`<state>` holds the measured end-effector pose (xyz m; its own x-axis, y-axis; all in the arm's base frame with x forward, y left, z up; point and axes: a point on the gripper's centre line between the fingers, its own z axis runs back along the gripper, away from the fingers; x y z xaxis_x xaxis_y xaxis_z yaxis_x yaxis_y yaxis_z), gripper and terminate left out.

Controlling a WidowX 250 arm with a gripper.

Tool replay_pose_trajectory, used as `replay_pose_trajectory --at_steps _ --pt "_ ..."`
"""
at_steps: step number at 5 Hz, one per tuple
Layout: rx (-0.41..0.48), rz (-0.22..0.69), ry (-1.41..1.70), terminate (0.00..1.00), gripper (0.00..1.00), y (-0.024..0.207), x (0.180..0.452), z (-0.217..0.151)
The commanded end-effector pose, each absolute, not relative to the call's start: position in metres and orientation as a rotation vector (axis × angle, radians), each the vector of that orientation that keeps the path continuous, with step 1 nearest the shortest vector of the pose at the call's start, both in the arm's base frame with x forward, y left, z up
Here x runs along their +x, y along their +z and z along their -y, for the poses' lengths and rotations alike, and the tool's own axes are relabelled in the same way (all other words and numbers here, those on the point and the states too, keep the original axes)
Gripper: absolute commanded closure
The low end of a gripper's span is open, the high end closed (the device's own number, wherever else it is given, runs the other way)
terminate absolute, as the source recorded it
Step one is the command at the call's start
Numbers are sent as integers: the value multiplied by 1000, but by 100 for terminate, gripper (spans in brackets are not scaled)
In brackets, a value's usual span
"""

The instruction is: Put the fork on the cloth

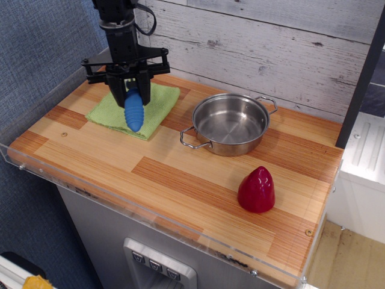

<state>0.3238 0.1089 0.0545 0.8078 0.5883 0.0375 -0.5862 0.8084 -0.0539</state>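
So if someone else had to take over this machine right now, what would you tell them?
Gripper: shut on the fork, gripping its upper end, blue handle hanging down.
Fork: in the air over the green cloth, which lies at the back left of the counter beside the steel pan.
Done: fork picked up and brought to the cloth.
Left: lower it, open the gripper, pull the arm away.
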Motion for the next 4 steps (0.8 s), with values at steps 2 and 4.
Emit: replay_pose_trajectory --at_steps 2,4 --pt "27 181 597 0 100 55 340 -125" --pt "51 194 593 0 100 40 345 -126"
